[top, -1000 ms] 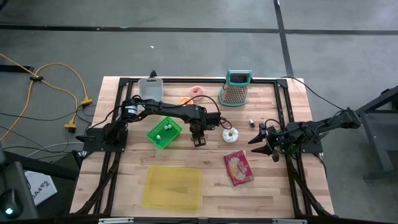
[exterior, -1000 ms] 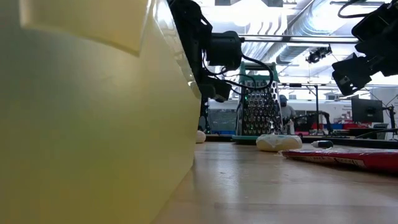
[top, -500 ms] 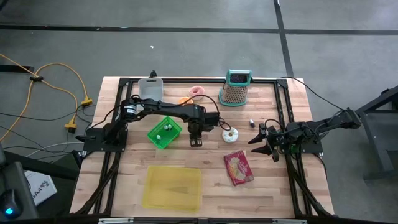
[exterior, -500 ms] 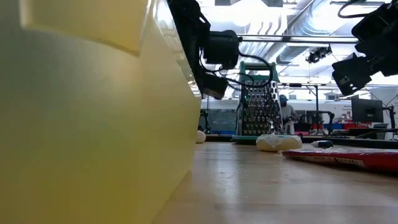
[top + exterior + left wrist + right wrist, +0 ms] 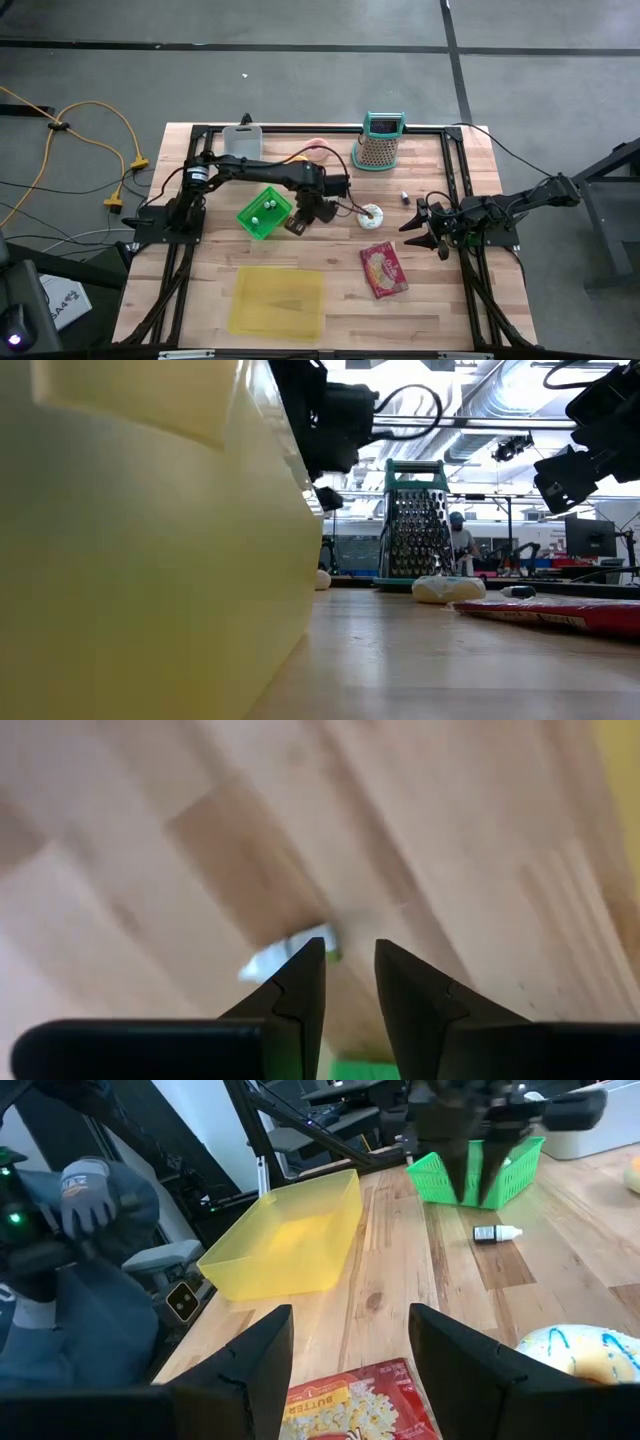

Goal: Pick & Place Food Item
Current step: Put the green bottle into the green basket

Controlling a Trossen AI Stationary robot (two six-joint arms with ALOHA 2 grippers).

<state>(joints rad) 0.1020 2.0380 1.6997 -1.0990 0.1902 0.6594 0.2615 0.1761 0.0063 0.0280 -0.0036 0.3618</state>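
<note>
My left gripper [image 5: 296,224] hangs over the table's middle, beside the green basket [image 5: 263,212], fingers pointing down, open with nothing between them [image 5: 350,948]. Below it a small dropper bottle [image 5: 495,1232] lies on its side on the wood; it shows blurred past the fingertips [image 5: 285,955]. A white iced donut [image 5: 370,215] and a red popcorn packet [image 5: 383,268] lie flat to the right of it. My right gripper [image 5: 420,232] waits open at the table's right edge, level, with the packet [image 5: 350,1400] just ahead of it.
A yellow bin [image 5: 277,300] stands near the front edge. A box grater [image 5: 378,145], a pink donut [image 5: 318,147] and a grey item [image 5: 241,140] sit along the far edge. A person's gloved hand [image 5: 90,1205] shows beyond the table's left side.
My left gripper has risen from close over the table and shifted a little toward the green basket, rolling about its own pointing line as it went. Its fingers keep the same gap. The bottle stays on the table.
</note>
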